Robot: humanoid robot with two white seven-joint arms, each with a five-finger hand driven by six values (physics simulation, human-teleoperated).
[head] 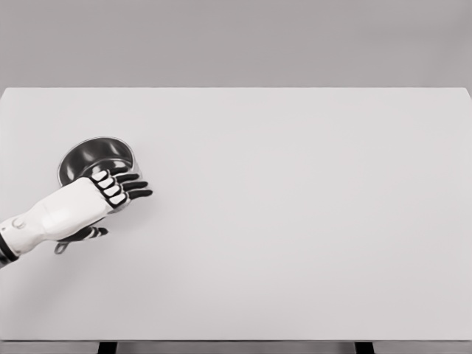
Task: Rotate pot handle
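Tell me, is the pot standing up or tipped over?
Standing up. The pot sits flat on the table, its round opening facing up, with the left hand at its near rim.

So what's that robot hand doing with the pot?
The robot's left hand is reaching over a small metal pot that sits near the left side of a big white table. Its dark fingers stretch across the pot's near rim. The pot's handle pokes out toward the robot, just under the arm. Whether the hand has actually got hold of the handle is hidden by the arm. The right arm isn't in the picture.
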